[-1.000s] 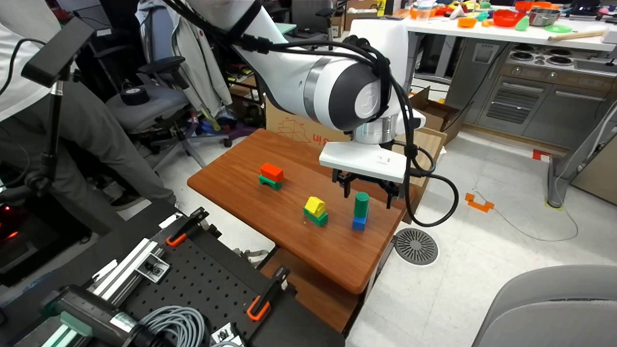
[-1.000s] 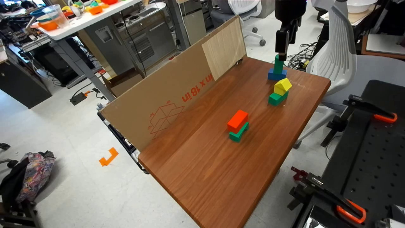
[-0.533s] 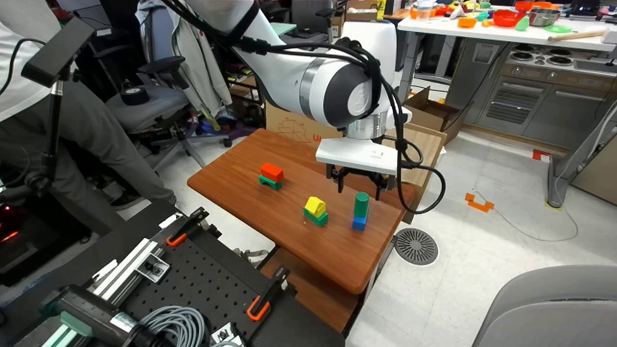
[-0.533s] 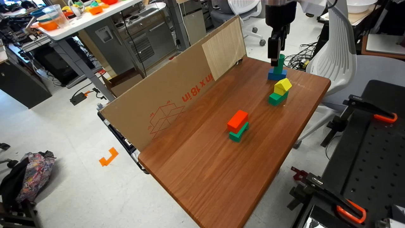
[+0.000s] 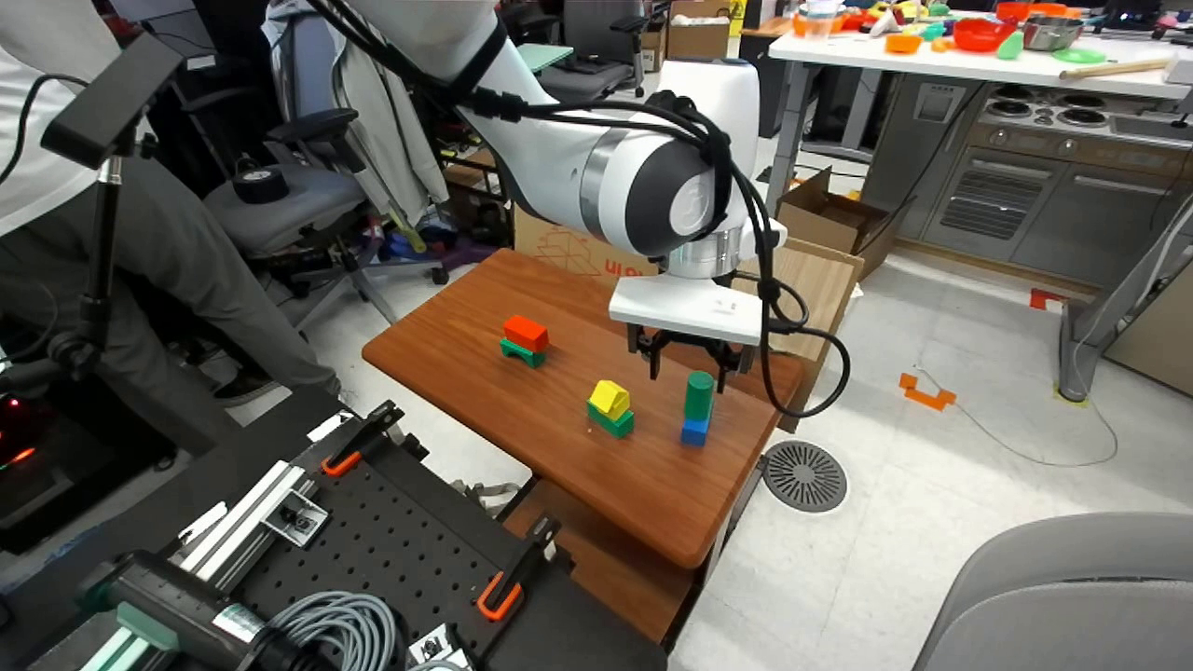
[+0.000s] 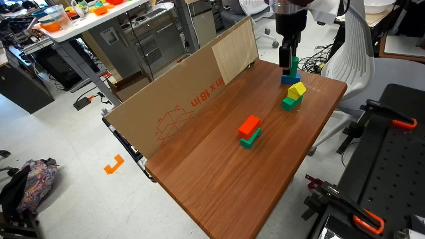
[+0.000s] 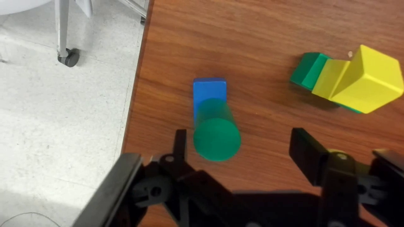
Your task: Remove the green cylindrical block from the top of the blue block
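Standing upright on the blue block (image 7: 209,87), the green cylindrical block (image 7: 217,139) sits near an edge of the surface (image 7: 252,28). Its long axis is vertical, with a flat round end facing up. The hand (image 7: 239,138) has its fingers (image 7: 306,151) spread apart; in the wrist view, the green top shows between them with gaps either side. In an exterior view, red print (image 6: 205,95) on cardboard (image 6: 142,122) reads "in x 18 in".

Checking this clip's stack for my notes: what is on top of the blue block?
The green cylindrical block stands upright on the blue block. In the wrist view, part of the blue top shows beside it; the part beneath it is covered and cannot be seen.
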Robot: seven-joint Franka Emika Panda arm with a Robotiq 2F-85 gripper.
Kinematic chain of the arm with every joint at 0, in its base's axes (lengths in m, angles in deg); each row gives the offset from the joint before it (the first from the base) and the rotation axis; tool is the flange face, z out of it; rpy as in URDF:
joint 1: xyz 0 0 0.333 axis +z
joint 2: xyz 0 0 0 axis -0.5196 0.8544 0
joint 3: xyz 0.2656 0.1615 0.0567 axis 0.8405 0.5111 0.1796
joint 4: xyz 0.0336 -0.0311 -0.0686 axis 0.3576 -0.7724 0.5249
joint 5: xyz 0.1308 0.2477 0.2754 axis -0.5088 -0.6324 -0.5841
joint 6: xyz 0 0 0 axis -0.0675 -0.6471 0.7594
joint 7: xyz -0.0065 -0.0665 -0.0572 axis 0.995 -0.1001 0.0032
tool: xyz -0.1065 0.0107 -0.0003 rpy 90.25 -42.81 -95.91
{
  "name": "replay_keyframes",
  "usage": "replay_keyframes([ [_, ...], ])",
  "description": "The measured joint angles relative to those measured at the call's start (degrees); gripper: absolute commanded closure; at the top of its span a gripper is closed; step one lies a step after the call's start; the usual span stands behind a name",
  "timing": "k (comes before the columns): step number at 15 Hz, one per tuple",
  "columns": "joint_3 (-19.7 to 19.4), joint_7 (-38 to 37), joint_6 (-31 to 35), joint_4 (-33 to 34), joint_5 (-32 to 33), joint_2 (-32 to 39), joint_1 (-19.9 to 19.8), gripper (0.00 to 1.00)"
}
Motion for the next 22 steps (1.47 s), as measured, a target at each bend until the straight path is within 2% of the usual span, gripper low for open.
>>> replay_keyframes([
  [4,-0.7,0.0,-0.2,0.8,0.0,0.2,0.0,0.79],
  [6,-1.0,-0.1,-0.4,1.1,0.0,0.3,0.0,0.91],
  [14,-0.9,-2.6,-1.2,2.6,0.1,0.1,0.6,0.91],
  [22,2.0,-10.1,-1.2,3.8,-1.0,0.0,4.8,0.91],
])
